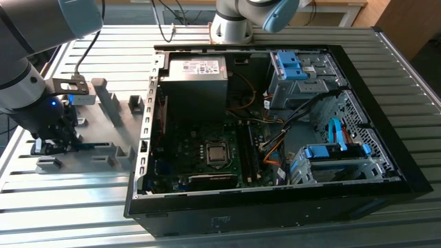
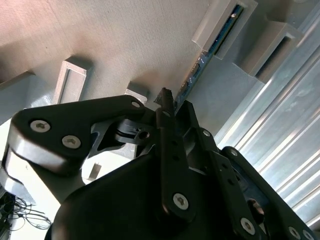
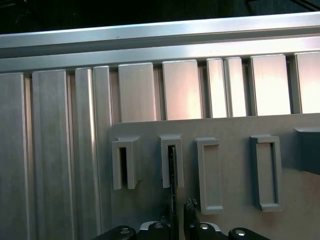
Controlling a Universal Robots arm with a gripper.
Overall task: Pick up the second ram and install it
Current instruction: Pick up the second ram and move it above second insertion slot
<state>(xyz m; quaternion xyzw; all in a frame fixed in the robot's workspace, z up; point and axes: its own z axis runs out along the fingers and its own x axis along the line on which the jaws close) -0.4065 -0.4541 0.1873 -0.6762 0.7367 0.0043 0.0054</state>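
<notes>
The second ram (image 2: 196, 70) (image 3: 172, 170) was a thin, flat stick of circuit board. In both wrist views it was seen almost edge-on. In the second wrist view its narrow edge looked blue-teal with small bright specks along it. In the first wrist view it showed as a slim dark line.

It stood on edge in the slot of a grey holder block (image 3: 172, 142) (image 2: 220, 25), one of a row of similar blocks on a flat grey holder plate (image 1: 103, 124). The plate lay on the ribbed aluminium tabletop (image 1: 69, 201), just beside the open computer case (image 1: 276, 204), on the exterior view's left. From the block the stick ran straight towards the gripper (image 2: 176, 100) (image 3: 180, 215) (image 1: 57, 147).

The black gripper was down low over the plate, around the middle of the stick and in line with it. It had not yet closed on the stick.

Inside the case lay the motherboard (image 1: 206, 155), with the grey power supply (image 1: 196, 67) above it in the exterior view. Chunky blue drive brackets (image 1: 289, 64) sat towards the exterior view's right, well apart from the gripper.
</notes>
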